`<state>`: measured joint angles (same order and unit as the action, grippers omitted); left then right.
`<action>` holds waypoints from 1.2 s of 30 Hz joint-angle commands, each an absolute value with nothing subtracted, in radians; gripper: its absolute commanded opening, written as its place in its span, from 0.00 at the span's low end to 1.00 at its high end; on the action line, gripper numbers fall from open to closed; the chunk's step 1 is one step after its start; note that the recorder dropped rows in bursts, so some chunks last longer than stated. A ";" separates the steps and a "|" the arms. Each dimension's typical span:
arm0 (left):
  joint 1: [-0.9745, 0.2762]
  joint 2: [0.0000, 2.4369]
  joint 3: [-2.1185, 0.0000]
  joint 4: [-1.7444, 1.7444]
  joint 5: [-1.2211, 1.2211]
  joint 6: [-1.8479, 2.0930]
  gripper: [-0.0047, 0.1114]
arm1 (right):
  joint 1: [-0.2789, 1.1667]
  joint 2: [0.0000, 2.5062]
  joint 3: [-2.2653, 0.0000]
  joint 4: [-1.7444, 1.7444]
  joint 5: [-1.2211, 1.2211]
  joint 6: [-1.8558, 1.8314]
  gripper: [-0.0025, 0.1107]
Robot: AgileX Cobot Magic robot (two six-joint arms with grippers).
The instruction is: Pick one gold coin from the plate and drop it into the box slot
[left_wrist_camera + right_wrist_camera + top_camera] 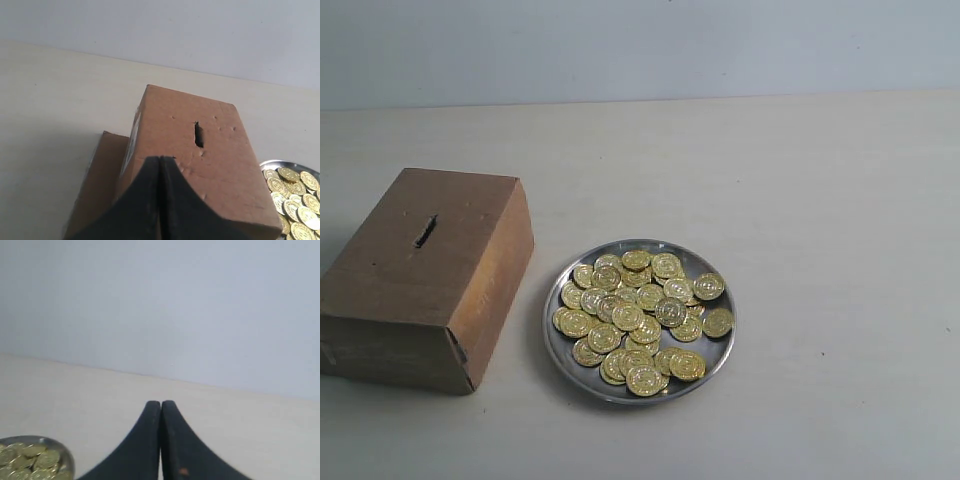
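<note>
Not started. Coins [640, 315] piled on plate [558, 355], beside box [420, 270]; slot [425, 231] on box top. Left gripper [159, 160], right gripper [161, 404]: jaws together, empty. Pick, carry, drop all left.

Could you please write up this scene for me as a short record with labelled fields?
surface: pale table
box: brown cardboard, left of the plate in the exterior view, not touching it
slot: short dark slit in the top face
plate: round, silver, raised rim
gold coins: many, heaped in the plate, none seen outside it
left claw: shut, empty, box ahead of it
right claw: shut, empty, plate edge in its view
progress: no coin picked yet
</note>
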<state>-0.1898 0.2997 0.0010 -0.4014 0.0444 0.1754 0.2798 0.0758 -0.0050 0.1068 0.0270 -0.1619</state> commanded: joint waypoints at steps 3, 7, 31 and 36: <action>-0.188 0.297 0.000 -0.396 0.042 0.174 0.04 | 0.059 0.000 0.000 0.124 0.144 -0.101 0.02; -0.188 0.297 0.000 -0.396 0.042 0.174 0.04 | -0.004 0.000 0.000 0.125 0.221 -0.101 0.02; -0.188 0.297 0.000 -0.396 0.042 0.179 0.04 | -0.012 0.000 0.000 0.125 0.290 -0.101 0.02; -0.188 0.297 0.000 -0.396 0.042 0.179 0.04 | -0.012 0.000 0.000 0.101 0.290 -0.086 0.02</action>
